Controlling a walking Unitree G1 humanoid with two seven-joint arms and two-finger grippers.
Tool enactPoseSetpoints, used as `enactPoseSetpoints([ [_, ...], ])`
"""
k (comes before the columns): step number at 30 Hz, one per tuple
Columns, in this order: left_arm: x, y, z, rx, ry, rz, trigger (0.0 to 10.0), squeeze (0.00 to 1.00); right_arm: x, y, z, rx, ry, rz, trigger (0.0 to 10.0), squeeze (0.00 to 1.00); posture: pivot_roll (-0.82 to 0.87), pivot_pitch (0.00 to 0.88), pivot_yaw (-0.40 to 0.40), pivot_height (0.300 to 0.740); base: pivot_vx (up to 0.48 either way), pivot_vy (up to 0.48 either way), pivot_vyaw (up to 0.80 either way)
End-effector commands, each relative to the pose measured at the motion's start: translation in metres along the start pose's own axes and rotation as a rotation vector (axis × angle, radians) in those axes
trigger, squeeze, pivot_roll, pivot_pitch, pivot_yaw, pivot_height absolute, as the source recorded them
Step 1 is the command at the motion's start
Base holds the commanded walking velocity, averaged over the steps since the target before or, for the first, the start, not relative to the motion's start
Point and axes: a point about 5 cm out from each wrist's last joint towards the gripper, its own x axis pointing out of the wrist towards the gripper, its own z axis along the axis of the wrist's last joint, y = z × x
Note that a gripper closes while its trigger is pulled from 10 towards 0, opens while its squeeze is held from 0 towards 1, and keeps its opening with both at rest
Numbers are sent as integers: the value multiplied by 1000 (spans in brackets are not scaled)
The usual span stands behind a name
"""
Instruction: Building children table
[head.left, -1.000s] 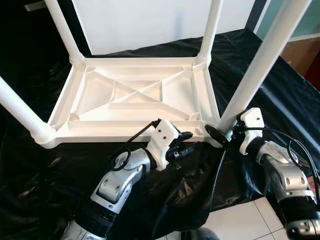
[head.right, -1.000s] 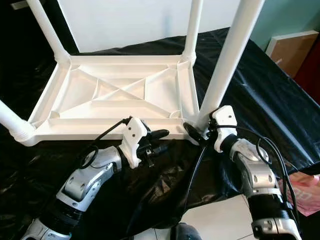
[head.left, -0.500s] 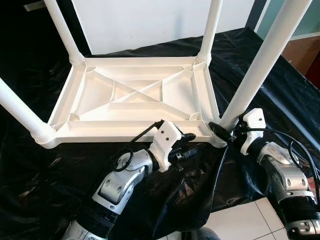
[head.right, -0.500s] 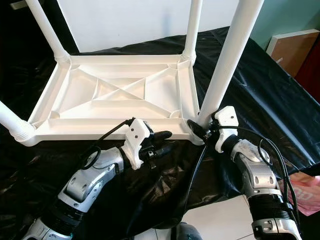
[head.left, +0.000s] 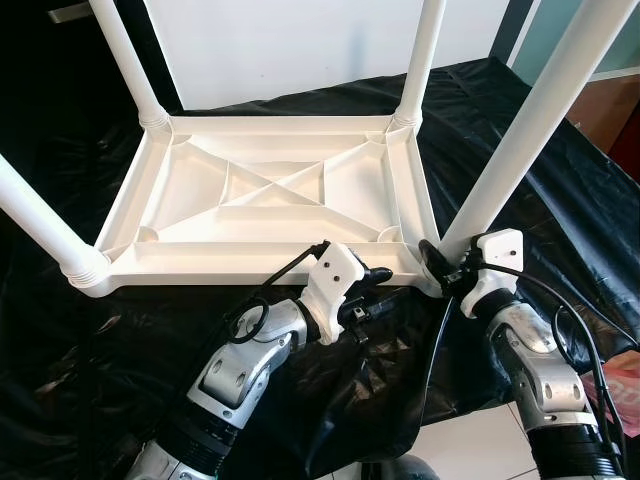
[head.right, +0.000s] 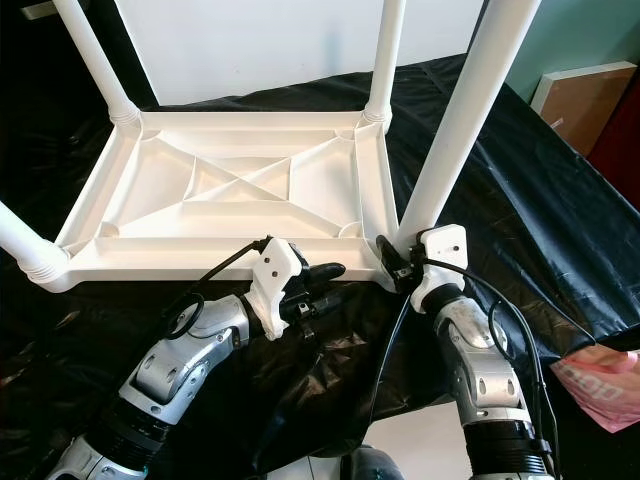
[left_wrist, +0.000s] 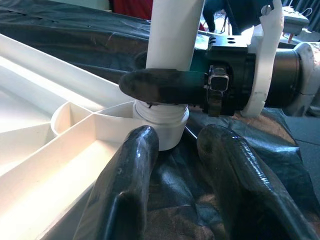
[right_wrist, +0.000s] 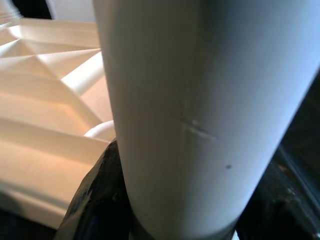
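Black sheet (head.left: 60, 380) is covering the surface, a white wall (head.left: 290, 45) behind. The upturned table (head.left: 270, 200) is lying on it, four legs up. The left gripper (head.left: 375, 290) is hovering at its near edge, fingers apart. The right gripper (head.right: 395, 262) is clamping the near right leg (head.left: 520, 140) at its base; sheet lies open beyond.

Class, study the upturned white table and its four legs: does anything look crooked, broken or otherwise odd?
Nothing stands out. All four legs sit in the corner sockets of the upturned table; the right hand grips the base of the near right leg.
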Motion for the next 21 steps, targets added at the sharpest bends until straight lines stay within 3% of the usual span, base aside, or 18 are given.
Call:
enactPoseSetpoints([
  [1, 1, -4, -2, 5, 5, -52, 10000, 0, -7, 8, -25, 45, 128, -19, 10000, 0, -45, 139, -12, 740, 0, 0, 0],
  [7, 1, -3, -2, 6, 4, -42, 10000, 0, -5, 15, -20, 78, 92, -219, 10000, 0, -43, 140, -18, 740, 0, 0, 0],
  [9, 1, -2, -2, 7, 2, -36, 10000, 0, -7, 14, -18, 62, 68, -348, 10000, 0, -40, 137, -20, 740, 0, 0, 0],
  [12, 1, -1, -2, 8, 2, -32, 10000, 0, -8, 18, -16, 69, 58, -412, 10000, 0, -37, 136, -19, 740, 0, 0, 0],
  [21, -1, -1, -4, 7, 8, -32, 10000, 0, -9, 20, -15, 73, 67, -432, 10000, 0, -35, 136, -18, 740, 0, 0, 0],
])
